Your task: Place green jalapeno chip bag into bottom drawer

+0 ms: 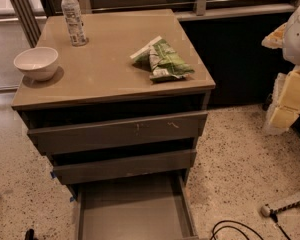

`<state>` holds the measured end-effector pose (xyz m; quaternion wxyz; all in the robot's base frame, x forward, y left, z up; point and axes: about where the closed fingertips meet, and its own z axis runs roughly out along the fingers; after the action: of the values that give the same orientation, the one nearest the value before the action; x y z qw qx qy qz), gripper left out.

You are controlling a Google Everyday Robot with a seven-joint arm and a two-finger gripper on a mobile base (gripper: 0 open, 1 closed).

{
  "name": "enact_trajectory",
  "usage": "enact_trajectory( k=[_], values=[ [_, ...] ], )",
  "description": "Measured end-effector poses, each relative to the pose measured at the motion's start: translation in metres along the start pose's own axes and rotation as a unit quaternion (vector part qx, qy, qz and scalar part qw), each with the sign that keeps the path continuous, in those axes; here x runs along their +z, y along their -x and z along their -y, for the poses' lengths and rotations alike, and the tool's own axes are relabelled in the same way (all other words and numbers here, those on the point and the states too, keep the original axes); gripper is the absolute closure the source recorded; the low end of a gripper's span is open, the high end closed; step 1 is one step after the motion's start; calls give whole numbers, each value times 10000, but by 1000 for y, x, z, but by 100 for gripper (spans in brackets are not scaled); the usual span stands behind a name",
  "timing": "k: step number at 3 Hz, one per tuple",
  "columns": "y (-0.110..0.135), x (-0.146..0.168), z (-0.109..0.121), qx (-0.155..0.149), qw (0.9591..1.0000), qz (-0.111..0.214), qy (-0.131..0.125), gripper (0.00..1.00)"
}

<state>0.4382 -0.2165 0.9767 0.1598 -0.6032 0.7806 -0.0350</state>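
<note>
The green jalapeno chip bag (163, 60) lies on the right part of the grey-brown cabinet top (105, 69), wrinkled, with a white edge toward the back. The bottom drawer (135, 211) is pulled out toward me at the foot of the cabinet, and its flat grey floor is bare. The two drawers above it are shut or nearly shut. My gripper is in view. Only a white and yellowish part of it shows at the right edge, well to the right of the bag.
A white bowl (36, 62) sits at the cabinet top's left edge. A clear plastic bottle (73, 16) stands at the back left. On the speckled floor to the right lie a black cable (237, 229) and a white-handled object (289, 203).
</note>
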Motion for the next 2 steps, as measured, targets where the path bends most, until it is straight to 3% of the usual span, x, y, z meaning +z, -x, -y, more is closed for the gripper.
enact_trajectory(
  k=[1, 2],
  values=[
    [1, 0, 2, 10, 10000, 24, -22, 0],
    [7, 5, 19, 106, 9993, 261, -230, 0]
  ],
)
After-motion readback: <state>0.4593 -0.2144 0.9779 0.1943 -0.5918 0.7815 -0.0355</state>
